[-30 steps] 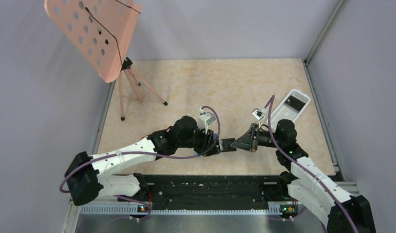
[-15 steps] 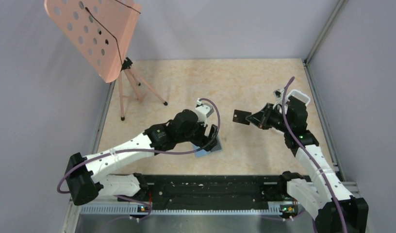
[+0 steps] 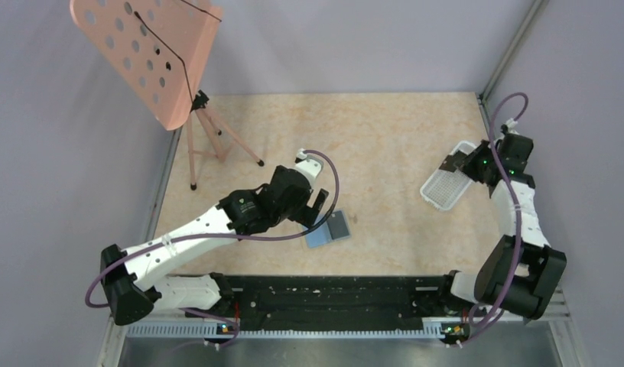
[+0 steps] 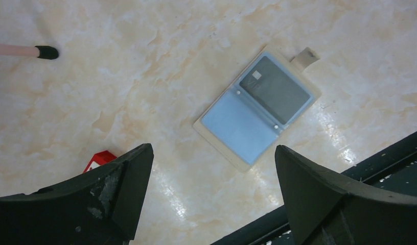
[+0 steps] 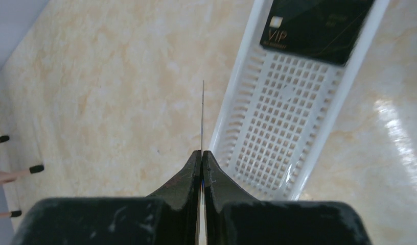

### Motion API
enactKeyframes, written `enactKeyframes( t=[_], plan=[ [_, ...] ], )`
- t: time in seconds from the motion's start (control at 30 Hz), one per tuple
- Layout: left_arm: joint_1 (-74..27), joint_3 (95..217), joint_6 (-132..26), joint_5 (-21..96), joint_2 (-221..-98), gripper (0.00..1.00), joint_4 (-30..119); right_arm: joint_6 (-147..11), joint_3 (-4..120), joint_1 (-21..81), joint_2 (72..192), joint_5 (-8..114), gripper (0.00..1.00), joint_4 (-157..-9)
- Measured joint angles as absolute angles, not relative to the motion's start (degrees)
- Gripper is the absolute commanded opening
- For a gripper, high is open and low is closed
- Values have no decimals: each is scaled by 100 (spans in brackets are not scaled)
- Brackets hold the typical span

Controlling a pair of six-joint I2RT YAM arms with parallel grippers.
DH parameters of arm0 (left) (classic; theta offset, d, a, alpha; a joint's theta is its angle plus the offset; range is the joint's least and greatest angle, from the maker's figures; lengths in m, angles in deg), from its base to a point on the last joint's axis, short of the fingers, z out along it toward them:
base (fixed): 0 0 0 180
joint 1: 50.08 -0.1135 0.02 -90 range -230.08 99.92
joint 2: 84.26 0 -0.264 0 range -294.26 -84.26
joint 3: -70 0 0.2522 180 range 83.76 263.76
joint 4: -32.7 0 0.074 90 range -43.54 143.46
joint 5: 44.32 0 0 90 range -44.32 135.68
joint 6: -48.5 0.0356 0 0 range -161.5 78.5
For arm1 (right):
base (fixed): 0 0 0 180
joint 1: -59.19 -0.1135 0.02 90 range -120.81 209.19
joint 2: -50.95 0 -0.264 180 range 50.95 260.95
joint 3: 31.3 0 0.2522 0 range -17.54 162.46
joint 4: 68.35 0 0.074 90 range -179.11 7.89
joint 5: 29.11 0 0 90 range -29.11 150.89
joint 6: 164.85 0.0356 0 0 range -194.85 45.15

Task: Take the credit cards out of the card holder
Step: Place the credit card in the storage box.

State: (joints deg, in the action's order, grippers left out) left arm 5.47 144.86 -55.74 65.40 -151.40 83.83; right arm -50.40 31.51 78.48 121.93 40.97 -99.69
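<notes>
The card holder point(image 4: 236, 128) lies open and flat on the table, light blue inside. A dark grey credit card point(image 4: 274, 90) sits in its right panel. In the top view the card holder point(image 3: 328, 229) is just right of my left gripper point(image 3: 322, 206). My left gripper point(image 4: 211, 150) hangs above the table, open and holding nothing. My right gripper point(image 5: 202, 153) is shut on a thin credit card point(image 5: 202, 117) seen edge-on. It hovers by the left rim of the white tray point(image 5: 283, 132). Another black credit card point(image 5: 314, 25) lies at the tray's far end.
A small red-and-white object point(image 4: 100, 159) lies on the table by my left finger. A pink music stand point(image 3: 152, 53) on tripod legs stands at the back left. A black rail point(image 3: 324, 294) runs along the near edge. The white tray point(image 3: 445, 187) sits near the right wall.
My left gripper opened and let go of a credit card, which my right gripper took. My right arm carried a pulled-out card away to the right, over the tray.
</notes>
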Motion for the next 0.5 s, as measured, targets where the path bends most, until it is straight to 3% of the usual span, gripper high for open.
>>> enactKeyframes(
  t=[0.5],
  plan=[
    [555,14353,-5375,6763,-14772,94,8527,-5322,4448,8784,13946,4464,0,-10210]
  ],
)
